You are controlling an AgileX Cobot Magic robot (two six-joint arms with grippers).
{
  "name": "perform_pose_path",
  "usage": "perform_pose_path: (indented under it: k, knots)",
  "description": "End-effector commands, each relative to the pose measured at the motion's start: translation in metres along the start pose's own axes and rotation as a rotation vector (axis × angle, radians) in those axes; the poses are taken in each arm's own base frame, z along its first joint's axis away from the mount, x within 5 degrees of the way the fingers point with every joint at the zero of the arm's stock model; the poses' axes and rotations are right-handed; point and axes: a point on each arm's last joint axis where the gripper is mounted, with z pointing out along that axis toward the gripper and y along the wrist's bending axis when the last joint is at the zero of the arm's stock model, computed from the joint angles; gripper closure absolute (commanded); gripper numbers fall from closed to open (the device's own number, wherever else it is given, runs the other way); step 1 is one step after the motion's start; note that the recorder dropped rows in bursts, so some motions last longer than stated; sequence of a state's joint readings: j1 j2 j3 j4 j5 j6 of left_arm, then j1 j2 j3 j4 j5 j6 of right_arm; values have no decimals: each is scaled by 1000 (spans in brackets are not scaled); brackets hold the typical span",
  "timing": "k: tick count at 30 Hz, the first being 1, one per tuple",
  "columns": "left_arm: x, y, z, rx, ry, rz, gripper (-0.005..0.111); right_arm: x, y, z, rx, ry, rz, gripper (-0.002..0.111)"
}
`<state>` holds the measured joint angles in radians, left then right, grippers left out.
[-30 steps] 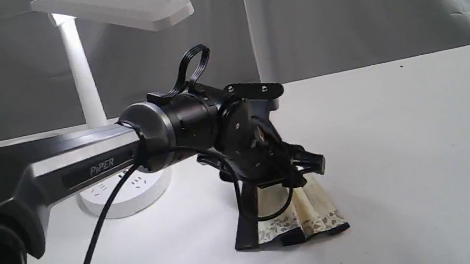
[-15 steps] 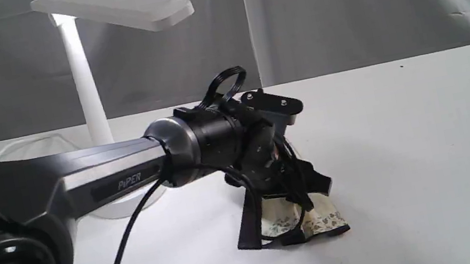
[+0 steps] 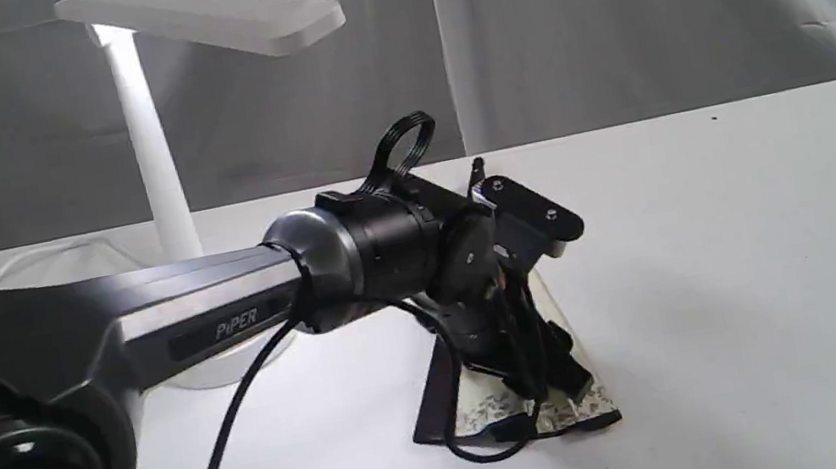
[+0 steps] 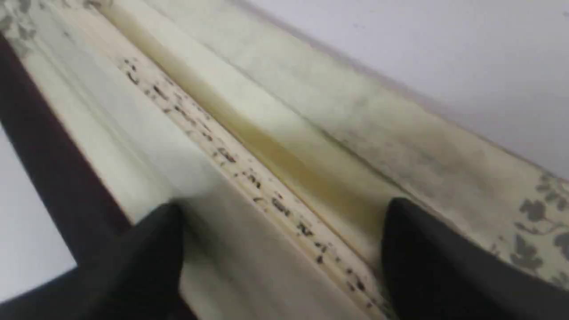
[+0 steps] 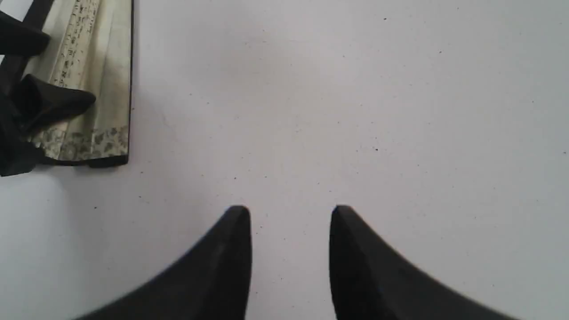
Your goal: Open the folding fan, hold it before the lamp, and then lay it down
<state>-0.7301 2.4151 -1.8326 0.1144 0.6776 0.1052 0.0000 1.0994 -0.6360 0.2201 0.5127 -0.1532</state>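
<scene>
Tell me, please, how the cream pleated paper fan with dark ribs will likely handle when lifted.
The cream pleated paper fan with dark ribs probably feels light, being thin paper. Its folds may splay or crease; the dark outer rib looks stiffer.

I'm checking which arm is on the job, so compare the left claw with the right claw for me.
Spread: the left claw stands wide open; the right claw is open with a narrower gap.
Place: the left claw hangs close over the folding fan, its fingers straddling the pleats; the right claw is over bare table, apart from the fan.
Shared: black pointed fingers, and neither is closed on anything.
</scene>
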Motion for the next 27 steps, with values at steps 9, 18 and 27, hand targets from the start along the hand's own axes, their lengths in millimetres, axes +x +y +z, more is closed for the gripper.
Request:
perform_pose_path:
  k: [9, 18, 27]
  knots:
    - [5, -6, -21, 68, 90, 289, 48, -3, 0, 0, 1, -16, -1, 78]
    - [16, -24, -28, 326, 127, 670, 58, -3, 0, 0, 1, -16, -1, 78]
    - [18, -11, -26, 239, 165, 1024, 58, -3, 0, 0, 1, -16, -1, 78]
